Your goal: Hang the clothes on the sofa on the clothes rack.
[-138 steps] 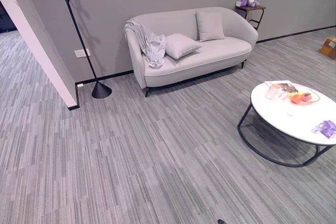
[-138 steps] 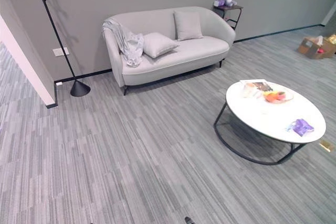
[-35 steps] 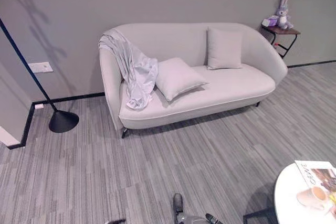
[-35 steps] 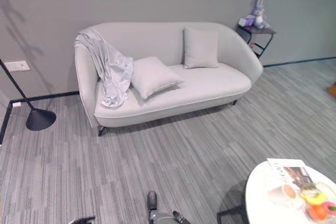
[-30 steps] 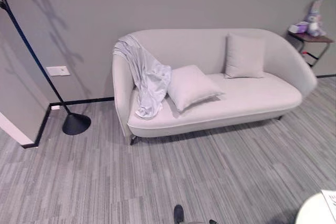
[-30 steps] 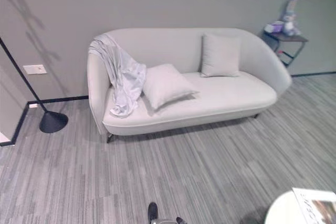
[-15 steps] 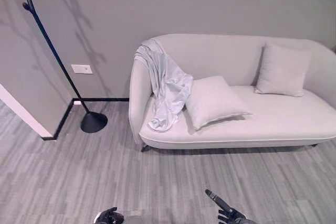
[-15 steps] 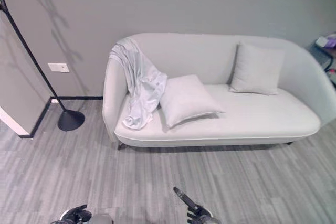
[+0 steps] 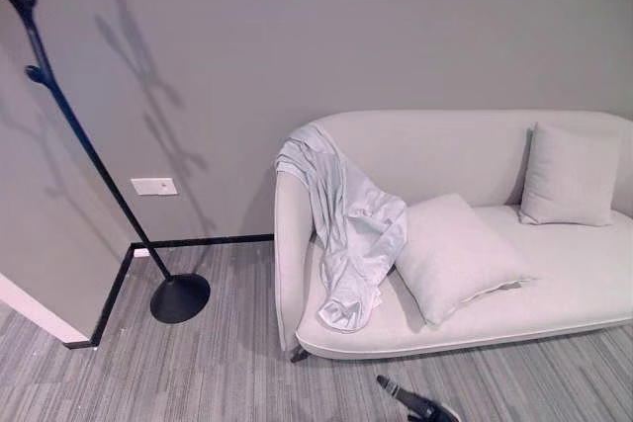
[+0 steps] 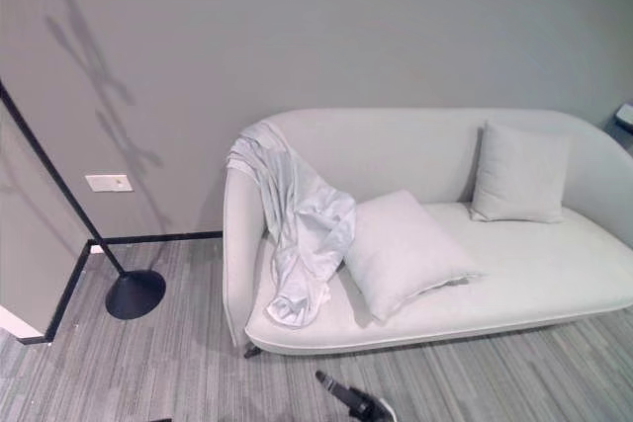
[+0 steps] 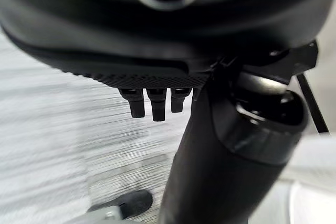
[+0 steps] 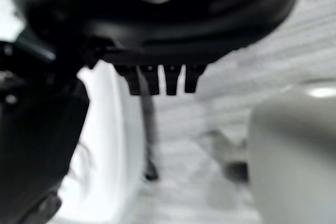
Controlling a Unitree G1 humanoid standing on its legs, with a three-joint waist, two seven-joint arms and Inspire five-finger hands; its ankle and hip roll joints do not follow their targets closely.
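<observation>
Camera closer than before: shirt (image 9: 346,224) on sofa (image 9: 554,294) arm, centre; rack (image 9: 99,165) at 9 o'clock. Right hand (image 9: 415,406) spread, empty; left hand (image 11: 157,98) also spread, empty.

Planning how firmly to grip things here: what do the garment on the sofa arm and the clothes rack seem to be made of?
Garment: thin, pale woven fabric with a slight sheen, judging by its soft folds and limp drape over the sofa arm.
Clothes rack: probably dark painted metal, given its slim rigid pole and flat domed base, though the material is not certain.
</observation>
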